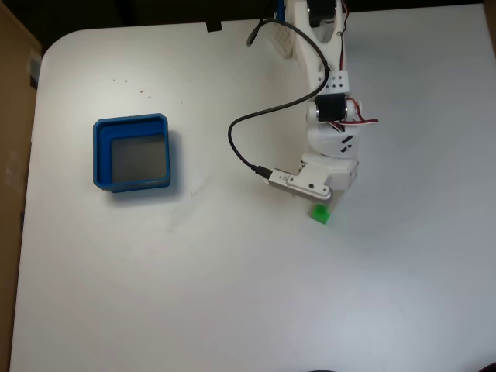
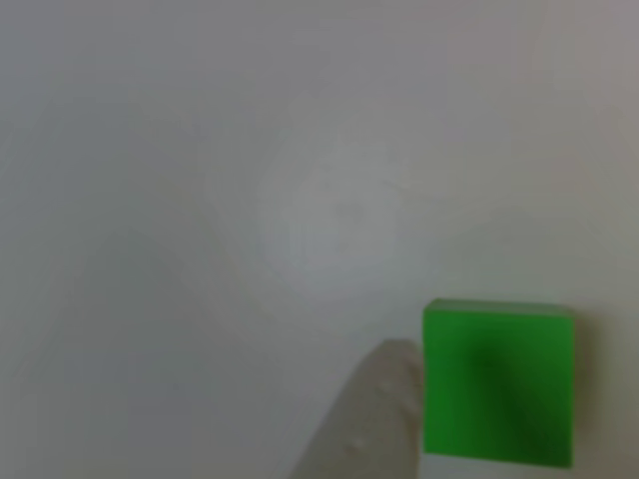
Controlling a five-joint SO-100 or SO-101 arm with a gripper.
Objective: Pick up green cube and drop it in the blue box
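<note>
The green cube [image 1: 319, 214] lies on the white table, right of centre in the fixed view. My gripper [image 1: 318, 204] hangs tilted over it, and the wrist hides the jaws from above. In the other view the cube [image 2: 497, 384] is at the lower right, flat on the table. One pale fingertip [image 2: 374, 414] rises from the bottom edge and shows beside the cube's left side. The second finger is out of the picture. The blue box [image 1: 133, 153] sits far to the left, its grey floor bare.
A black cable [image 1: 240, 139] loops from the arm over the table left of the wrist. The white arm [image 1: 329, 93] reaches down from the top edge. A brown board [image 1: 12, 155] borders the table's left side.
</note>
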